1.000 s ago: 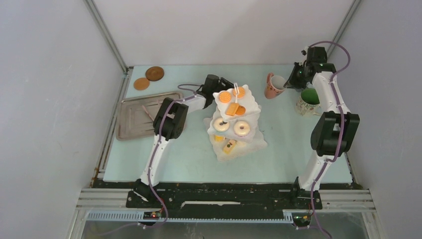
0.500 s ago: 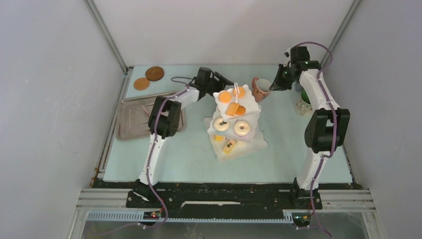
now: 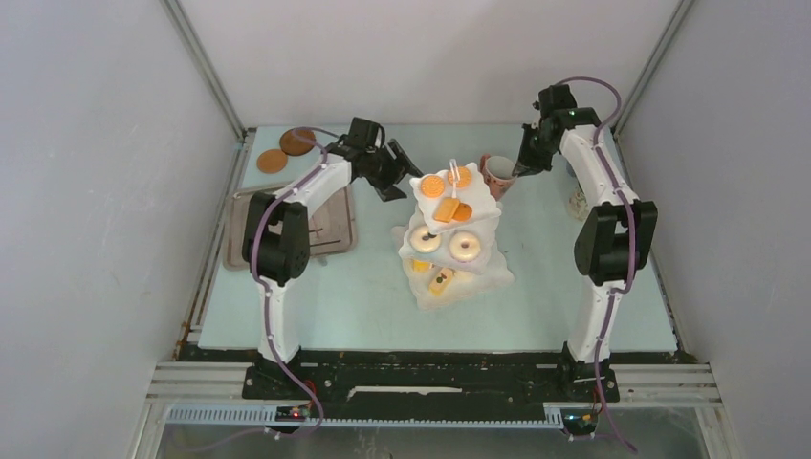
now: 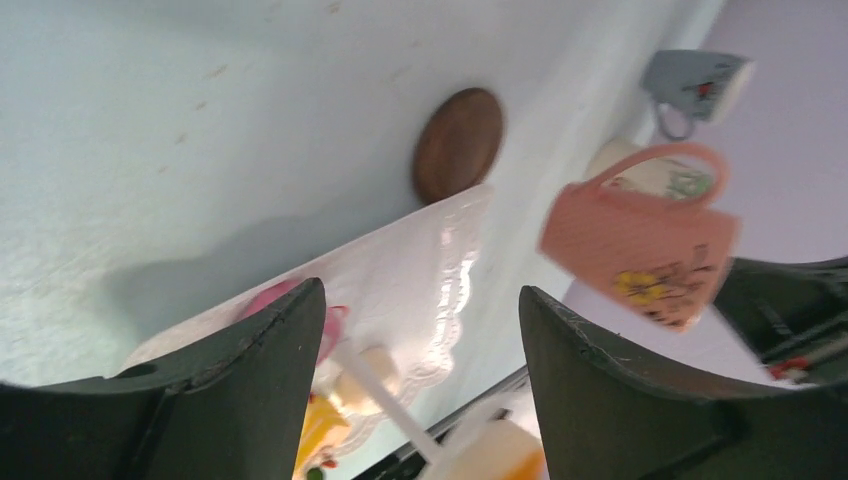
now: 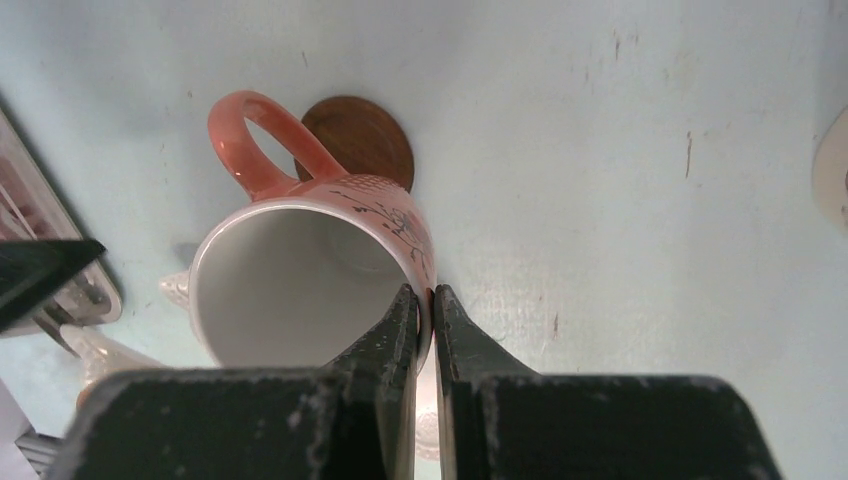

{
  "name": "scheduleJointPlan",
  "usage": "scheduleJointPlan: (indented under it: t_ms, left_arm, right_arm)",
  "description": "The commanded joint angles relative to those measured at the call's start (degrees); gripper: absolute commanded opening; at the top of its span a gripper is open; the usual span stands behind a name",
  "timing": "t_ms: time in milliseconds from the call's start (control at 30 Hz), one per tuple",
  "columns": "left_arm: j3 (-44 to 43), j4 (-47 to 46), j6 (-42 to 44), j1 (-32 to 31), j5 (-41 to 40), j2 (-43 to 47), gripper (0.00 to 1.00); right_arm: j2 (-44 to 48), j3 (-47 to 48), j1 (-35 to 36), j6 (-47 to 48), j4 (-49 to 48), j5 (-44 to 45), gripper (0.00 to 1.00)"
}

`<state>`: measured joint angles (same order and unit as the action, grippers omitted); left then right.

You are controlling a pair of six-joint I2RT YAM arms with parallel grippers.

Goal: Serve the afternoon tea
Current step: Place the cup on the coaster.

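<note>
My right pincer (image 5: 423, 300) is clamped on the pink mug (image 5: 280, 290) by its rim, held beside the brown coaster (image 5: 360, 140) near the tabletop's far edge. My left pincer (image 4: 420, 290) gapes empty by the stand (image 3: 449, 225). Next, I judge, the mug must go down squarely onto the coaster.

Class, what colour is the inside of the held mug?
White; the mug is pink outside. Best seen in the right wrist view.

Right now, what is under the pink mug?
A brown round coaster lies on the table below the pink mug. The mug hides the coaster's near edge.
</note>
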<state>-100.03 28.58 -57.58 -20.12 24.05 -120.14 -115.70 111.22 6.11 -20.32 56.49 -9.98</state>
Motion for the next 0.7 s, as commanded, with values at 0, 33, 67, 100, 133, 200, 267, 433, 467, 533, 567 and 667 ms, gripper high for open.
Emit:
scheduleJointPlan:
  t_ms: [0,33,67,100,133,200,267,433,467,533,567,667]
  left_arm:
    - [3.29,4.68,3.3,-0.44,-2.51,3.34,0.75]
    - [3.54,4.76,3.27,-0.45,-2.67,4.09,0.75]
    - [3.46,5.24,3.31,-0.46,-2.66,4.69,0.75]
    - [3.23,5.95,3.69,-0.45,-2.66,5.14,0.75]
    - [3.15,6.46,4.09,-0.49,-2.83,5.48,0.75]
    - [3.93,7.69,4.84,-0.53,-2.69,5.93,0.75]
    - [5.52,8.99,5.72,-0.49,-2.74,6.22,0.76]
    - [8.13,11.63,13.63,-1.36,-4.44,8.75,0.76]
    - [10.05,10.64,15.0,-1.33,-4.68,10.43,0.77]
    - [15.4,7.09,15.63,-0.68,-4.19,13.82,0.8]
    - [18.1,5.51,15.2,-0.34,-3.74,15.48,0.81]
    - [26.46,1.43,13.53,-0.12,-2.75,19.37,0.78]
  right_arm:
    - [-4.3,7.1,-0.12,0.09,-0.21,-0.6,0.0]
    - [-5.12,7.75,0.09,0.15,-0.19,-0.53,0.0]
    - [-5.82,8.59,0.32,0.14,-0.19,-0.72,0.0]
    - [-6.75,9.6,0.57,0.01,-0.09,-0.77,0.0]
    - [-7.15,10.58,0.88,-0.14,0.12,-0.5,0.0]
    - [-8.72,12.76,1.61,-0.03,0.7,0.87,0.0]
    - [-9.27,13.97,2.13,0.45,1.38,2.8,0.0]
    - [-5.56,7.9,0.69,-0.08,-1.59,0.75,0.0]
    - [-4.14,5.64,0.17,-0.23,-3.78,-0.21,0.0]
    - [-1.93,2.69,-0.8,-0.08,-5.7,-0.89,0.0]
    - [-1.43,1.92,-1.18,0.03,-5.72,-1.68,0.0]
    - [-0.33,0.56,-2.67,-0.49,-6.17,-4.67,0.0]
